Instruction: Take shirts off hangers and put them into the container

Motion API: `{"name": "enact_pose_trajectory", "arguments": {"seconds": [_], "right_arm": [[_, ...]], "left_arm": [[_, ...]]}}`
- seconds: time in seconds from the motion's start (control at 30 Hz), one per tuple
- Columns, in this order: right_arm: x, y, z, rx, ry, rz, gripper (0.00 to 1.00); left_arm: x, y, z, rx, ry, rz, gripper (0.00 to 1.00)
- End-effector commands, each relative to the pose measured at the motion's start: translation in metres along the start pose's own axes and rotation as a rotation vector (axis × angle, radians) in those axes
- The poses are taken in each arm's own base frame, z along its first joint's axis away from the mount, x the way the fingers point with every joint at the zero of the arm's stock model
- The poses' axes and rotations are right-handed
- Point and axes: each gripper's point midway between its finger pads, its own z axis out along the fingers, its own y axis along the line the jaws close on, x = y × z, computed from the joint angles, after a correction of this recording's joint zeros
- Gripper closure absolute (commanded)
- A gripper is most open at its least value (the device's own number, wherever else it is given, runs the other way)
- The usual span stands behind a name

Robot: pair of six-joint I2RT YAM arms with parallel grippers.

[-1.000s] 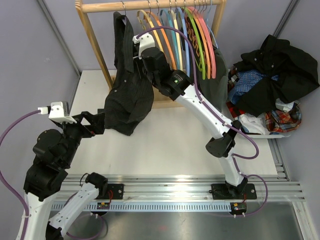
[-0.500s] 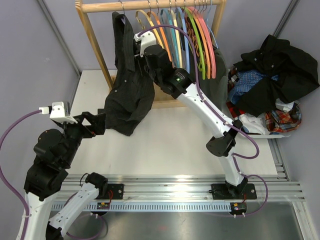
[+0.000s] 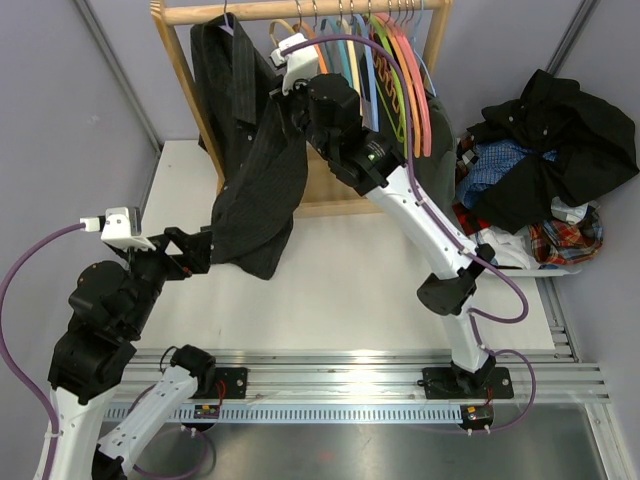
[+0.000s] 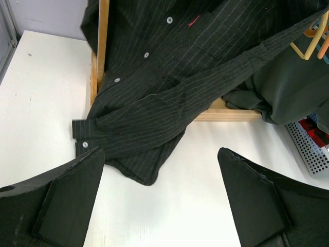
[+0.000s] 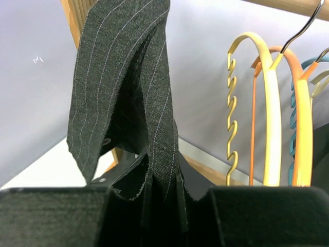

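Right gripper (image 5: 160, 198) clamps a fold of the pinstriped shirt (image 5: 123, 77), cloth rising above its fingers. Left gripper (image 4: 160, 175) spread wide, empty; shirt hem just ahead.

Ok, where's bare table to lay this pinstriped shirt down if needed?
Bare table between the foot of the wooden rack and the arm bases, mid-table; a narrow strip left of the rack's post. Crowded: container heaped over its rim, hangers packed along the rail.
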Motion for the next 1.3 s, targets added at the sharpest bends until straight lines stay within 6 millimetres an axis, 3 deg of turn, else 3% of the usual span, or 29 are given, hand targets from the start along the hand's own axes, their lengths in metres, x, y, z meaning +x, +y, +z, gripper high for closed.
{"name": "enact_pose_trajectory", "arguments": {"seconds": [0.0,0.07,0.17,0.2,0.23,0.3,0.33,0.37,0.4,0.43,0.47,0.5,0.53,0.57,0.63,0.7,0.73,0.77,0.83,0.87,0.97,1.07,1.27], "right_arm": [[-0.137,-0.037,-0.051,0.063,-0.399,0.087,1.0],[-0.144,-0.039,-0.058,0.061,-0.415,0.091,1.0],[-0.137,-0.038,-0.067,0.045,-0.363,0.092,1.0],[-0.122,-0.035,-0.066,0.043,-0.305,0.082,1.0],[-0.127,-0.038,-0.079,0.054,-0.296,0.079,1.0],[-0.099,-0.025,-0.086,0.055,-0.199,0.041,1.0],[-0.099,-0.031,-0.106,0.071,-0.172,0.034,1.0],[-0.067,-0.021,-0.106,0.058,-0.089,0.012,1.0],[-0.056,-0.008,-0.117,0.025,-0.051,0.011,1.0],[-0.069,-0.012,-0.145,0.004,-0.075,0.04,1.0],[-0.037,-0.001,-0.149,-0.022,-0.003,0.055,1.0],[-0.03,0.009,-0.162,-0.067,0.018,0.072,1.0],[-0.038,0.006,-0.185,-0.095,0.0,0.108,1.0],[-0.016,0.014,-0.191,-0.121,0.054,0.126,1.0],[-0.003,0.022,-0.216,-0.163,0.108,0.146,1.0],[0.024,0.033,-0.229,-0.199,0.195,0.161,1.0],[0.024,0.037,-0.24,-0.232,0.198,0.181,1.0],[0.045,0.046,-0.244,-0.254,0.246,0.198,1.0],[0.054,0.057,-0.258,-0.32,0.272,0.227,1.0],[0.071,0.063,-0.261,-0.327,0.312,0.241,1.0],[0.093,0.076,-0.273,-0.376,0.371,0.281,1.0],[0.101,0.088,-0.282,-0.428,0.39,0.32,1.0],[0.097,0.094,-0.289,-0.458,0.376,0.346,1.0]], "left_arm": [[-0.002,-0.007,0.0,0.033,-0.008,-0.008,0.05],[-0.001,-0.006,0.001,0.031,-0.001,-0.006,0.05],[-0.003,-0.008,0.0,0.037,-0.005,-0.012,0.05],[-0.004,-0.009,0.0,0.042,-0.008,-0.015,0.05],[-0.007,-0.009,-0.002,0.045,-0.018,-0.017,0.04],[-0.013,-0.013,-0.004,0.066,-0.045,-0.03,0.01],[-0.015,-0.016,-0.005,0.08,-0.056,-0.036,0.01],[-0.017,-0.019,-0.007,0.103,-0.064,-0.043,0.01],[-0.02,-0.022,-0.006,0.116,-0.078,-0.051,0.01],[-0.02,-0.026,-0.006,0.134,-0.08,-0.059,0.01],[-0.021,-0.029,-0.006,0.152,-0.081,-0.061,0.01],[-0.022,-0.032,-0.004,0.167,-0.088,-0.066,0.01],[-0.022,-0.035,-0.003,0.18,-0.089,-0.081,0.01],[-0.022,-0.04,-0.003,0.206,-0.087,-0.087,0.01],[-0.02,-0.048,0.0,0.241,-0.083,-0.107,0.01],[-0.022,-0.052,0.002,0.265,-0.094,-0.116,0.01],[-0.017,-0.053,0.004,0.269,-0.091,-0.118,0.01],[-0.017,-0.053,0.005,0.276,-0.099,-0.124,0.01],[-0.021,-0.058,0.004,0.311,-0.143,-0.135,0.01],[-0.029,-0.061,0.004,0.326,-0.178,-0.144,0.01],[-0.03,-0.079,0.004,0.418,-0.167,-0.143,0.01],[-0.031,-0.095,0.013,0.489,-0.154,-0.151,0.01],[-0.026,-0.115,0.03,0.565,-0.101,-0.195,0.01]]}}
